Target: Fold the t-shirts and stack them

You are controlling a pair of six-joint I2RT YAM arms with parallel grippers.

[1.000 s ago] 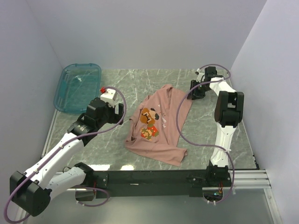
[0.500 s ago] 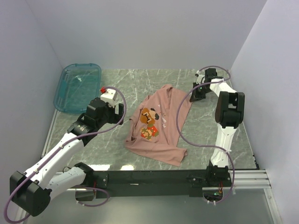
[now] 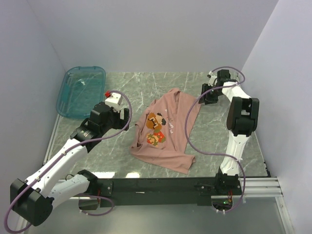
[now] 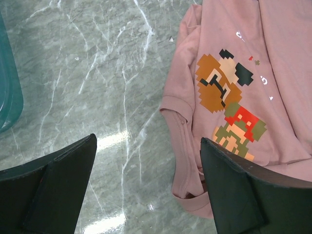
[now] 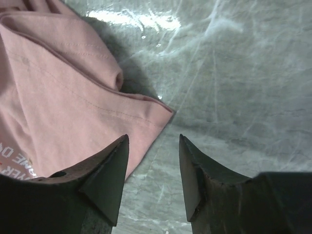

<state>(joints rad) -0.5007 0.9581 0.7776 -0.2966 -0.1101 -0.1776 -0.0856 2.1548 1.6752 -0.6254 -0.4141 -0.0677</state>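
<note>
Pink t-shirt (image 3: pixel 168 129) lies rumpled mid-table (image 3: pixel 117 156), not folded. The right arm is stretched way to the back, right gripper (image 3: pixel 208 95) low at the shirt's far corner, jaws apart with nothing in them. The left arm leans in, left gripper (image 4: pixel 148 146) wide open beside the shirt's left edge.

Grey-green marbled table (image 3: pixel 146 83), white veins, glare patches on surface. Dusty-pink t-shirt (image 3: pixel 173 129) lying near centre, print side up, rumpled, not folded square. Shirt runs slantwise, from 1 o'clock down to 6 o'clock. Pixel figure and white text showing on chest, long crease down right half. Translucent teal bin (image 3: pixel 80 92) at 10 o'clock by table's left edge, well apart from t-shirt.
</note>
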